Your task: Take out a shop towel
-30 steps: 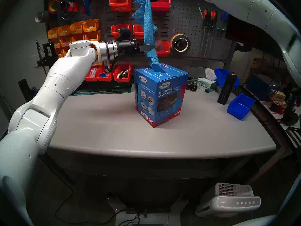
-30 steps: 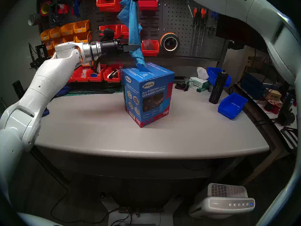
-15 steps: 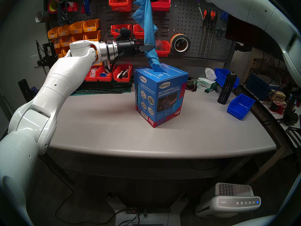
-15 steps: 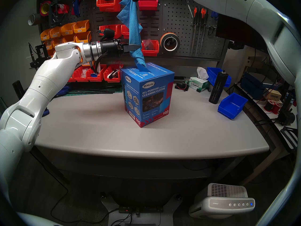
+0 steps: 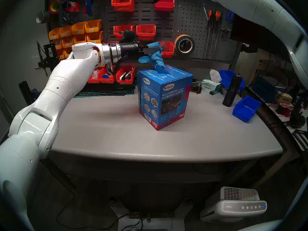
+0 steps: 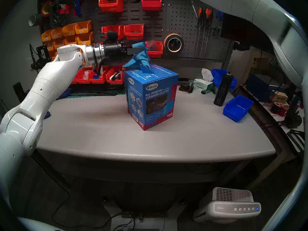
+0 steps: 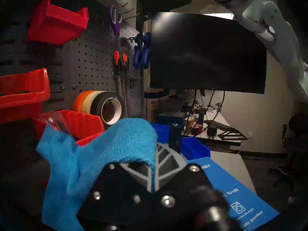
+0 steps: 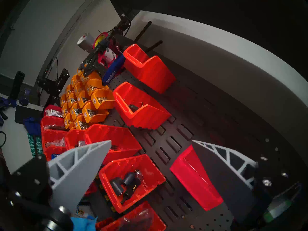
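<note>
The sky-blue shop towel (image 5: 155, 56) hangs bunched over my left gripper (image 5: 153, 49), which is shut on it just above the blue carton (image 5: 165, 99). The towel's lower end still runs into the slot on the carton's top. The head right view shows the same towel (image 6: 141, 56), gripper (image 6: 138, 49) and carton (image 6: 150, 99). In the left wrist view the towel (image 7: 100, 150) drapes over the grey fingers (image 7: 166, 164), with the carton top (image 7: 233, 192) below. My right gripper (image 8: 150, 159) is open and empty, high up in front of the pegboard.
A green-white Kimtech tissue box (image 5: 210, 87), a black bottle (image 5: 231, 90) and a blue bin (image 5: 245, 108) stand at the table's right. Red bins (image 5: 145, 31) and a tape roll (image 5: 184, 44) hang on the pegboard right behind the left gripper.
My right gripper has let go of the towel's top end. The towel has dropped from its stretched vertical hang and now lies crumpled over the left gripper. The left arm has hardly moved.
</note>
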You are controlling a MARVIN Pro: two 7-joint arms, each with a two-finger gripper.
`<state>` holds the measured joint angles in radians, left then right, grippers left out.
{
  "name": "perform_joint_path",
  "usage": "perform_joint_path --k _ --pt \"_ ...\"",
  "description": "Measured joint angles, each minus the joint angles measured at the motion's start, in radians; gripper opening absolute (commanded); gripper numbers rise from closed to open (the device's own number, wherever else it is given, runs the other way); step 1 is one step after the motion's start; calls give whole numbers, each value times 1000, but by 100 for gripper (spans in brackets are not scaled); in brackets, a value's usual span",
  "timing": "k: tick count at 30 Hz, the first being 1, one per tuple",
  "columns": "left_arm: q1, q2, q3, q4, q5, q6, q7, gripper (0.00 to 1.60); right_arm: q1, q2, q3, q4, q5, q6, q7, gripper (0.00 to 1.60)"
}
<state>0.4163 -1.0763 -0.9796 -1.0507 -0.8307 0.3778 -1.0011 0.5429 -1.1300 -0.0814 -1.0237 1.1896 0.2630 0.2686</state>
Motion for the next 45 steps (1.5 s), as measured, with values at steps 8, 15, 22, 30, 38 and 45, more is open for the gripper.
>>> perform_joint_path --k 8,15,22,30,38,45 --pt "2 -1 0 0 0 0 -1 0 3 1 1 4 6 0 6 160" --pt "4 -1 0 0 1 0 -2 0 16 13 -2 0 3 13 22 160" --pt "5 -2 -1 0 1 0 -1 0 27 36 -10 -27 -5 50 36 160" --pt "6 -2 -1 0 1 1 0 0 45 80 -35 -71 -26 111 79 160" --pt "6 -2 -1 0 1 0 0 0 69 134 -56 -96 -47 168 123 160" --pt "7 -2 -1 0 1 0 0 0 94 183 -67 -133 -51 233 187 160"
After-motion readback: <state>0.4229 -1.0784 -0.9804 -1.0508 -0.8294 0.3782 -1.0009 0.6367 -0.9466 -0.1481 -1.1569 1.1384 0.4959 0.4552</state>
